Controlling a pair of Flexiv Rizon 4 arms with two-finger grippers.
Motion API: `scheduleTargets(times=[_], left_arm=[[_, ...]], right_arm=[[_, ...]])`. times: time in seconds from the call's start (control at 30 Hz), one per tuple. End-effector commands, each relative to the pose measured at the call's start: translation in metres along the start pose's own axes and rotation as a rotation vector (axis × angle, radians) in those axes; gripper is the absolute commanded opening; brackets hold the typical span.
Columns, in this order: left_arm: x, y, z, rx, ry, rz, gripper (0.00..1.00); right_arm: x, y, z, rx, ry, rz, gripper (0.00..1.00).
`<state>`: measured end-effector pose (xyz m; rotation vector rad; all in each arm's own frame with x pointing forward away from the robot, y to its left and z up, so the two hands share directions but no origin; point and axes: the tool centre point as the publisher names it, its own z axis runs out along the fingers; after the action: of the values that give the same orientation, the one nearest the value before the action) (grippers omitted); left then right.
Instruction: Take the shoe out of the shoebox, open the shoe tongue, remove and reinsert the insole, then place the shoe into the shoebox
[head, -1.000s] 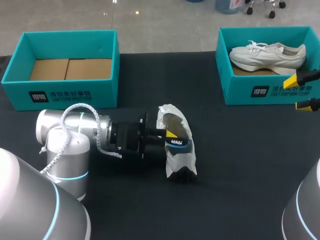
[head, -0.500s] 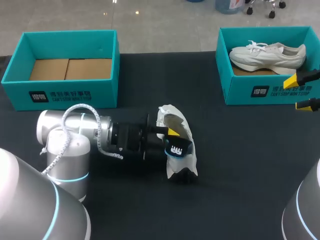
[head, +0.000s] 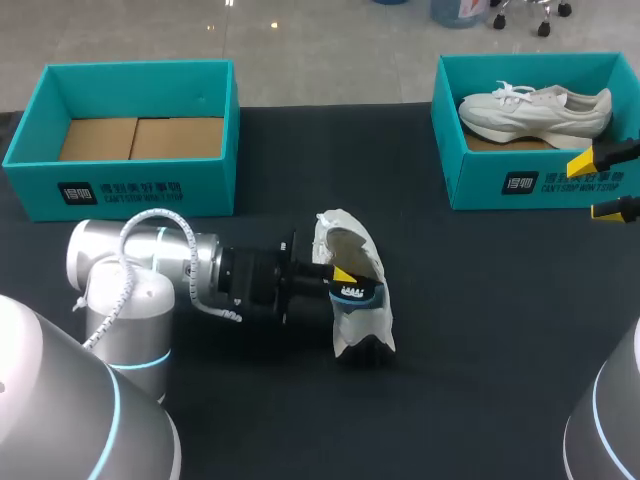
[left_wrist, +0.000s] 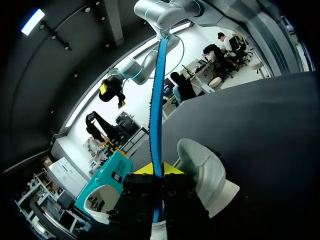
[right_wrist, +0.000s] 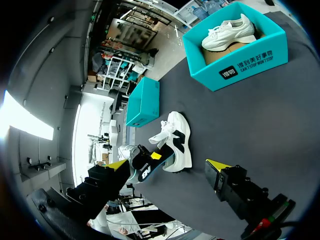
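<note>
Insole (head: 355, 292) shifted; two shoes (head: 350, 245) (head: 535, 110), two shoeboxes (head: 130, 190) (head: 480, 180)

A black table (head: 480, 330) bears a white shoe (head: 368, 318) at the jaws of the left gripper (head: 345, 282). A teal shoebox (head: 130, 190) stands well behind those jaws, a second shoebox (head: 540, 180) well ahead.

Of the right hand (head: 610, 182) only the yellow tips show; the head view's edge cuts off the rest. The left hand (head: 345, 281) covers part of the shoe (head: 352, 245) opening and the insole (head: 357, 292). At the far right corner of the counter (head: 480, 330), the wall of a shoebox (head: 480, 175) leaves the sole edge of the second shoe (head: 535, 110) in view.
</note>
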<state>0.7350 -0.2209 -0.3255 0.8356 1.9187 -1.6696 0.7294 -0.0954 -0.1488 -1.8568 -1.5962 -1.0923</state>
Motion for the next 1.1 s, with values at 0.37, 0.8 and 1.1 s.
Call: scheduleTargets(times=[0.37,0.8,1.1], left_arm=[[-0.006,0.022,0.006,-0.042,0.049,0.02,0.0],[-0.009,0.047,0.01,-0.108,0.019,-0.014,0.0],[-0.012,0.02,0.001,-0.077,-0.006,0.01,0.3]], right_arm=[[0.0,0.0,0.0,0.0,-0.002,0.001,1.0],[0.0,0.0,0.0,0.0,-0.002,0.001,1.0],[0.0,0.0,0.0,0.0,-0.002,0.001,1.0]])
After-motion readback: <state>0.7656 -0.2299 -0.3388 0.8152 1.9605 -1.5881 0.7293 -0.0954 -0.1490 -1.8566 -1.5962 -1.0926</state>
